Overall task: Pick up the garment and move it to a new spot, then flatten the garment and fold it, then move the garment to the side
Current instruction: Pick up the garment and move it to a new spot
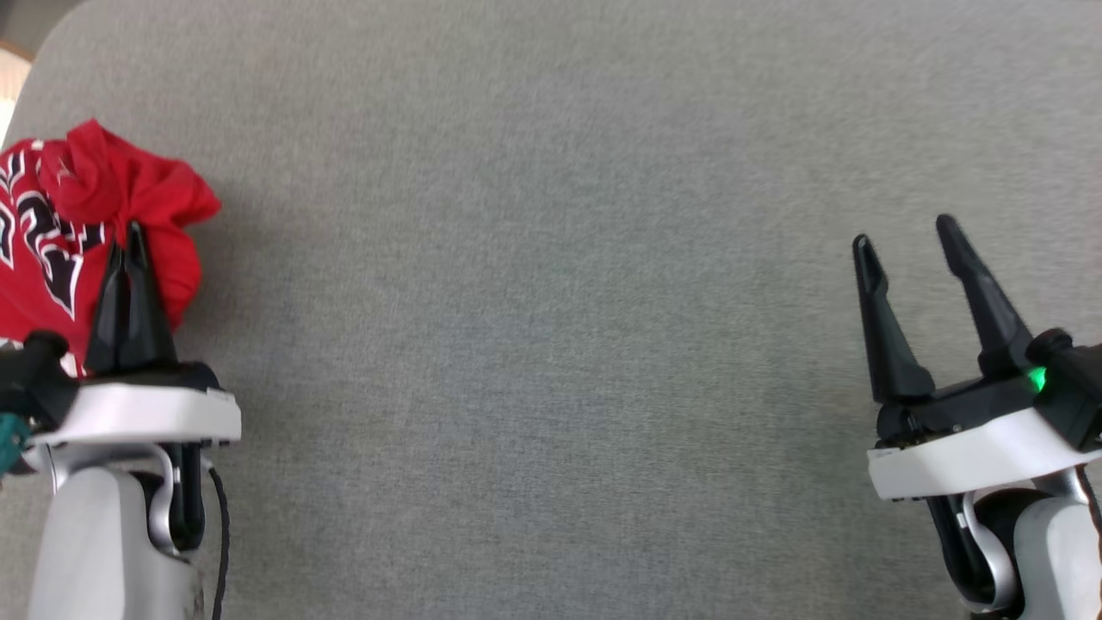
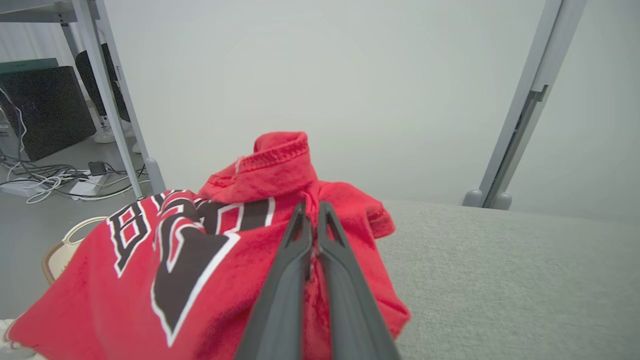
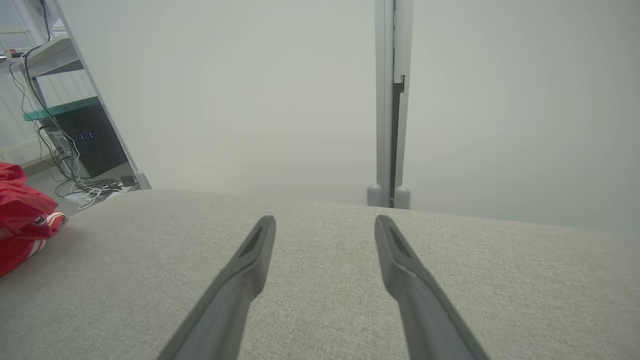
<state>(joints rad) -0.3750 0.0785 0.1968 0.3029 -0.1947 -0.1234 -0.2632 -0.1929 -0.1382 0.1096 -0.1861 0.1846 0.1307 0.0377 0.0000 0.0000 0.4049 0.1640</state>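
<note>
Head view: we see left gripper (image 1: 127, 245) clamped on the red jersey (image 1: 95, 185), cloth bunched around its tips; right gripper (image 1: 904, 232) spread, empty. Left wrist: fabric pinched between jaws. Right wrist: jersey far left of jaws.

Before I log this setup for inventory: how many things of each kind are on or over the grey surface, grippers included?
Red garment: 1
Grippers: 2 (left gripper shut on the red garment, right gripper open and holding nothing)
Total: 3
</note>
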